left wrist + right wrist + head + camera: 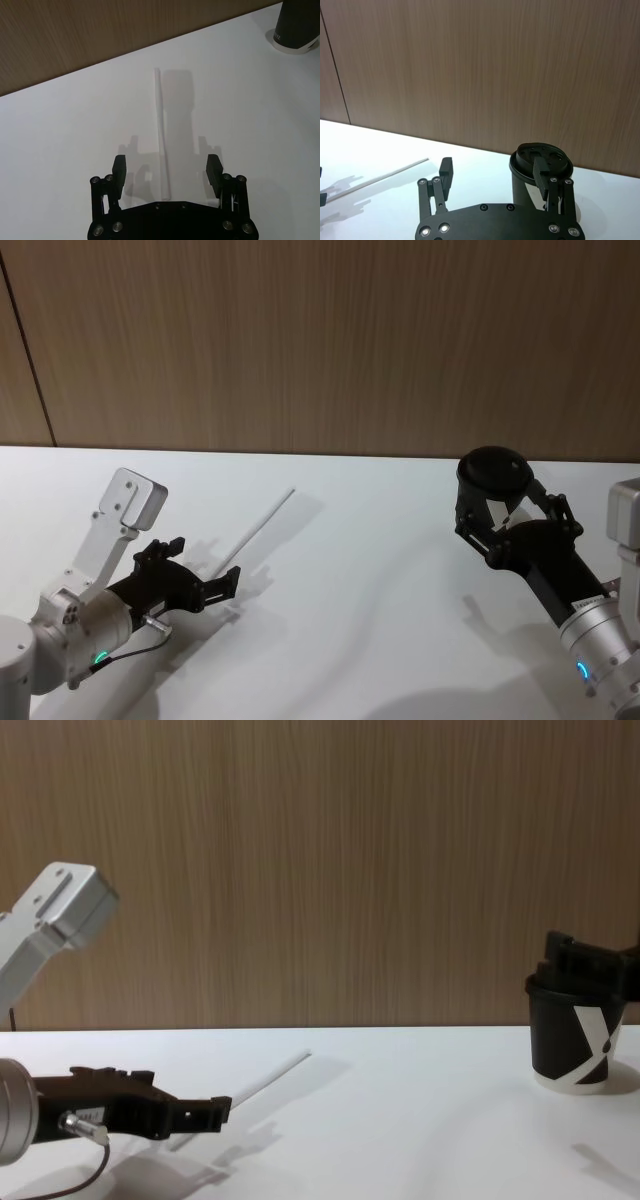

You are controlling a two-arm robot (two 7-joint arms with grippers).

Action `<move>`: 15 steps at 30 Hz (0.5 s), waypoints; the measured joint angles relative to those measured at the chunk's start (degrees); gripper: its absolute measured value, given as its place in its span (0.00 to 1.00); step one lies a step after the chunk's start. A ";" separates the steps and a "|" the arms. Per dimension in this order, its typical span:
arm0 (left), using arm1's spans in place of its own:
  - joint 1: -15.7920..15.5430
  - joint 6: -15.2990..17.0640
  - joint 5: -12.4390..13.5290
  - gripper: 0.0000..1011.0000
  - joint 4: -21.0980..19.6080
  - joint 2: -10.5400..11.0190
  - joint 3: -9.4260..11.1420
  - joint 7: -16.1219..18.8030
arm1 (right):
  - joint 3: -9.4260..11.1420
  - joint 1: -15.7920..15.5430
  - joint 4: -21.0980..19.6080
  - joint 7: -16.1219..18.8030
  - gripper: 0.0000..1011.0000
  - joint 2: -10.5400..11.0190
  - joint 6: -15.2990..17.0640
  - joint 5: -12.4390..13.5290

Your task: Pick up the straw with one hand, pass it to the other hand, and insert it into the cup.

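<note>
Left gripper [165, 164] is low over the white table [380, 570], jaws wide apart and empty, straddling the near end of the straw [160, 125]. The straw lies flat pointing to about 1 o'clock, so this looks lined up for a pinch. Right gripper [492, 165], also spread and empty, sits by the black paper cup [575, 1050] over at 3 o'clock, probably ready for the handoff.

Indoor robot test bench, lab-like: plain white table [350, 570] against a wood-grain panelled wall [300, 340] on the far side
</note>
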 joint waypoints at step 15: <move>-0.42 0.24 0.55 0.99 2.63 -1.31 0.17 -0.72 | 0.00 0.00 0.00 0.00 0.99 0.00 0.00 0.00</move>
